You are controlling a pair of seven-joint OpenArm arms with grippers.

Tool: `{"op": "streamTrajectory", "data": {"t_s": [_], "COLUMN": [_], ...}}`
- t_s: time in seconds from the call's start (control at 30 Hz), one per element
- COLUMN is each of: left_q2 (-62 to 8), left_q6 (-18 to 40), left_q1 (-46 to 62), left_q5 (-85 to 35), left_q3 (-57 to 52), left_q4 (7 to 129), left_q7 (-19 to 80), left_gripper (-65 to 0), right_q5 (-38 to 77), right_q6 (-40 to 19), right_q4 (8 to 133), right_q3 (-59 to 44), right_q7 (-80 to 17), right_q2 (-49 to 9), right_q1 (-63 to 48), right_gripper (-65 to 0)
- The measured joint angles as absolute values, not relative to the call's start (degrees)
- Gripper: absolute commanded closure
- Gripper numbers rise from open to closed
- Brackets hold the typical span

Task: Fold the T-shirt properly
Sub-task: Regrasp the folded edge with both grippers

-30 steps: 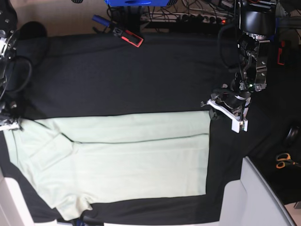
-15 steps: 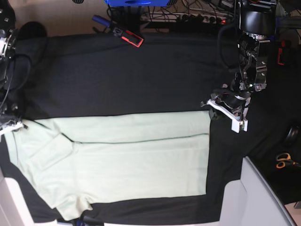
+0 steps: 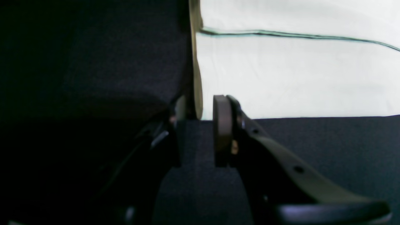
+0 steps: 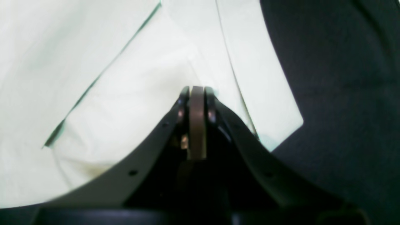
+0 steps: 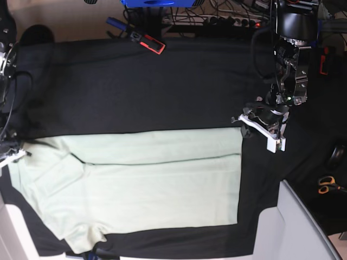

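while the t-shirt lies spread flat across the near half of the tabletop, it shows as one long pale mint panel with an upper strip folded down over it, the fold edge running as a thin dark line from side to side. its straight side edge sits at the base view's right, and a short sleeve lies angled across the cloth at that view's left.

the right gripper is at the base view's far left edge, over the shirt's corner there. its fingers are pressed together with no gap between them (the wrist view shows the pads flat against each other), and the pale fabric lies right under and around the tips. whether any cloth is pinched between them cannot be told.

the left gripper hangs at the shirt's upper corner on the base view's right. its fingers stand a little apart, with dark tabletop cover showing through the gap, and the shirt's side edge runs up just beyond the tips. nothing is seen held between them.

beyond the tabletop's far edge lie a red-and-black tool and a tangle of cables; a pair of orange-handled scissors rests at the right.
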State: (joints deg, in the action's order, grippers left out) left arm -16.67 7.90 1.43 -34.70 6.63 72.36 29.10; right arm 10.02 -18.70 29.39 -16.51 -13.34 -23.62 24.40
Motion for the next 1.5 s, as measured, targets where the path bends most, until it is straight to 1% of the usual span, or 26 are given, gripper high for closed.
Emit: {"op": "streamTrajectory", "data": {"t_s": [0.07,0.2,0.3,0.37,0.43,0.47,0.5,0.53,0.63,0.67,0.7,0.73,0.97,1.23,1.27,1.37,1.43,1.5], "left_q2": [-16.7,-16.7,-16.7,-16.7,-16.7,-16.7,-16.7,-16.7,-16.7,-16.7,-16.7,-16.7,-17.1,-17.1,-17.1,-17.2,-17.1,-17.2], "left_q6": [7.9,7.9,7.9,7.9,7.9,7.9,7.9,7.9,7.9,7.9,7.9,7.9,7.9,7.9,7.9,7.9,7.9,7.9], "left_q1": [1.4,1.4,1.5,1.4,1.5,1.5,1.5,1.5,1.4,1.4,1.3,1.3,1.4,1.1,1.1,1.1,1.1,1.1], "left_q5": [-34.7,-34.7,-34.7,-34.7,-34.7,-34.7,-34.7,-34.7,-34.7,-34.7,-34.7,-34.5,-34.5,-34.5,-34.6,-34.5,-34.6,-34.6], "left_q3": [6.6,6.6,6.6,6.6,6.6,6.6,6.6,6.6,6.6,6.6,6.6,6.6,6.6,6.6,6.6,6.6,6.6,6.6], "left_q4": [72.4,72.4,72.4,72.4,72.4,72.4,72.4,72.4,72.3,71.8,71.1,70.4,69.5,69.5,69.5,69.5,69.5,69.5], "left_q7": [29.1,29.1,29.1,29.1,29.1,29.1,29.1,29.1,29.1,29.0,29.0,29.1,29.2,29.1,29.1,29.1,29.1,29.1], "left_gripper": [-13.4,-13.4,-13.4,-13.4,-13.4,-13.4,-13.4,-13.4,-13.4,-13.4,-13.4,-13.4,-13.4,-13.4,-13.4,-13.4,-13.4,-13.4], "right_q5": [8.6,7.1,7.0,7.0,7.0,7.0,7.0,7.0,7.2,7.1,7.0,7.1,7.1,7.0,7.1,7.1,7.1,7.1], "right_q6": [-18.5,-18.5,-15.9,-15.3,-15.3,-15.3,-15.3,-15.3,-15.3,-15.3,-15.3,-15.3,-15.3,-15.3,-15.4,-15.4,-15.4,-15.4], "right_q4": [29.4,29.4,29.3,28.0,26.4,26.1,26.0,26.1,26.5,26.5,26.5,26.5,26.3,22.8,22.7,22.0,22.0,22.0], "right_q3": [-16.5,-16.5,-16.5,-16.6,-16.6,-16.6,-16.6,-16.8,-16.9,-16.9,-16.9,-16.9,-16.8,-16.8,-16.8,-16.8,-16.8,-16.8], "right_q7": [-11.2,-11.0,-10.9,-10.4,-10.6,-10.6,-10.6,-10.8,-10.7,-10.8,-10.8,-10.8,-11.0,-11.0,-11.2,-11.2,-10.7,-10.7], "right_q2": [-23.6,-23.6,-23.6,-23.7,-23.7,-23.7,-23.8,-23.9,-24.3,-24.3,-24.3,-24.3,-23.9,-23.4,-23.2,-23.1,-23.2,-23.2], "right_q1": [24.4,24.7,24.6,25.0,25.3,25.3,25.2,25.2,25.5,25.5,25.5,25.5,25.4,25.3,25.1,25.2,25.3,25.4], "right_gripper": [-0.4,-0.4,-0.4,-0.6,-1.3,-2.8,-6.2,-11.2,-30.9,-36.3,-39.0,-39.2,-33.4,-20.0,-17.7,-6.5,-4.2,-3.6]}}
